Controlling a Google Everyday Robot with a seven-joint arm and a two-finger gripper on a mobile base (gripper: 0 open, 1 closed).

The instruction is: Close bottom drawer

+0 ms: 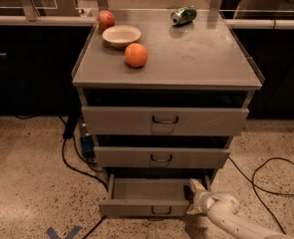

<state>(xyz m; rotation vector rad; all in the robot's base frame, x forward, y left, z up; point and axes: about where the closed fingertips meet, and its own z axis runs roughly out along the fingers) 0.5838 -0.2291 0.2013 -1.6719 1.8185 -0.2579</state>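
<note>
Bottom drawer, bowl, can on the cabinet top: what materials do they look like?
Bottom drawer: looks like painted sheet metal, matte grey, thin flat walls.
Bowl: ceramic or plastic, cannot tell; cream, slight sheen.
Can: likely aluminium, shiny green, lying on its side.
Gripper sits at the drawer front's right end.

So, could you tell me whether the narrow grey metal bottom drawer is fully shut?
No, the bottom drawer stands pulled out with its tray showing, and the gripper sits at its right front corner.
</note>
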